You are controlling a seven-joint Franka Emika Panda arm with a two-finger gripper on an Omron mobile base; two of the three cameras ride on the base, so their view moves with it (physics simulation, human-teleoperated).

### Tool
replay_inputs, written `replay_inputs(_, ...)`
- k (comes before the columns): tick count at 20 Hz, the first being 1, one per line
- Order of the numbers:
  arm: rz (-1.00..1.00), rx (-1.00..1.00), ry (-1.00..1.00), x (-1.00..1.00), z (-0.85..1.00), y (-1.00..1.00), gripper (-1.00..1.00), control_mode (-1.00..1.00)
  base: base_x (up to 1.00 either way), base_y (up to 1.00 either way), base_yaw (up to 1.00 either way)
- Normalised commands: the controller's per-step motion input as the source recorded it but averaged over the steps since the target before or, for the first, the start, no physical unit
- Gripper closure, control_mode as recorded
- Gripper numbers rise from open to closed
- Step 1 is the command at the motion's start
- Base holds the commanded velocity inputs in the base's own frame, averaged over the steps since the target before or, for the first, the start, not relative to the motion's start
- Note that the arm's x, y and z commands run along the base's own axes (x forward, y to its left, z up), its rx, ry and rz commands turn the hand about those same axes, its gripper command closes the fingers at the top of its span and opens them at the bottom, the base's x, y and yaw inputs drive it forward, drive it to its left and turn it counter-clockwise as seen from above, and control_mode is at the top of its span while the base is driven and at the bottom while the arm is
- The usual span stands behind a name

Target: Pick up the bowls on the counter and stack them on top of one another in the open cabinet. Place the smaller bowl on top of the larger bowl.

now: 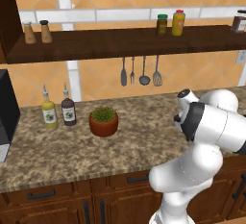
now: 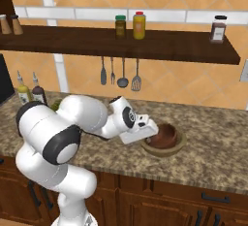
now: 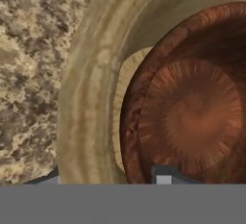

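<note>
Two bowls are sitting one inside the other on the counter [image 2: 213,147], at its right part: the smaller bowl [image 2: 164,135], dark reddish-brown, is lying inside the larger bowl [image 2: 177,146], which is tan outside. In the right base view the gripper [image 2: 151,132] is reaching down to the left rim of this pair, and the white hand is hiding that rim.

In the hand view the smaller bowl [image 3: 192,112] is filling the right side, and the tan rim of the larger bowl [image 3: 86,103] is curving around it on the left, with the speckled counter [image 3: 26,64] beyond. One fingertip is showing at the bottom inside the smaller bowl, and another is showing at the lower left, outside the wide rim. The fingers are therefore standing wide apart, with the rims of both bowls between them; whether they are pressing on anything I cannot tell.

The open cabinet [image 2: 184,50] is hanging above, with a few jars on it. A plant pot [image 1: 103,121] and two bottles are standing further left on the counter.
</note>
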Motion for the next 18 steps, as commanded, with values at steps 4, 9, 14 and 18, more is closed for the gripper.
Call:
replay_inputs(4,0.03,-0.01,-0.05,-0.30,0.77,0.20,1.00,-1.00,0.00,0.00,0.00)
replay_inputs(9,0.13,0.00,-0.16,-0.64,1.00,0.44,1.00,-1.00,0.00,0.00,0.00)
replay_inputs(14,0.28,-0.06,-0.15,-0.99,1.00,0.74,1.00,-1.00,0.00,0.00,0.00)
replay_inputs(18,0.37,-0.09,-0.03,-0.81,1.00,0.88,1.00,-1.00,0.00,0.00,0.00)
